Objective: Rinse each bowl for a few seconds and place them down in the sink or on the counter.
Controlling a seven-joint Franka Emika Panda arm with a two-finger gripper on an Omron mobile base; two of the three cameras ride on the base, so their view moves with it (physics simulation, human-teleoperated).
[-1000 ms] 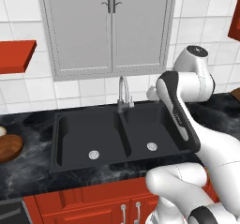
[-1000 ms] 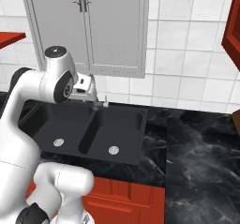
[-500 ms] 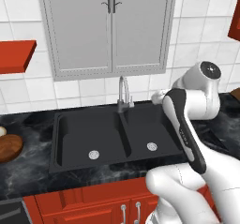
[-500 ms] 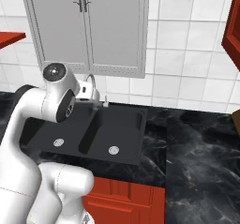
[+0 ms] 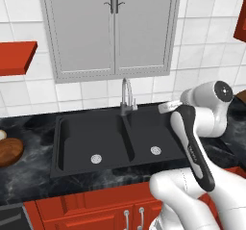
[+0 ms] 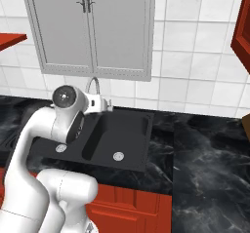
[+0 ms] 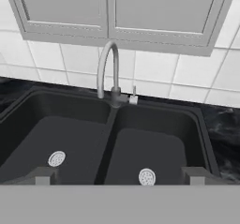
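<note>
Black marble counter (image 5: 29, 188) runs behind and beside the sink in my feed. Nearest, my gripper (image 7: 119, 176) is spread wide and holds nothing, its two fingertips (image 7: 42, 175) framing the sink (image 5: 115, 169) from above the front rim. Beyond them lie two basins, each with one round drain, two drains in all, and both basins look dry. At the back edge stands one faucet (image 7: 107, 68), spout over the left basin. Far left on the counter I count one brown bowl (image 5: 9, 152), well apart from my hand; a pale sliver beside it may be the second, but I cannot tell. I judge the step is fetching a bowl: swing right, come down over its near rim, pinch one wall and lift level.
</note>
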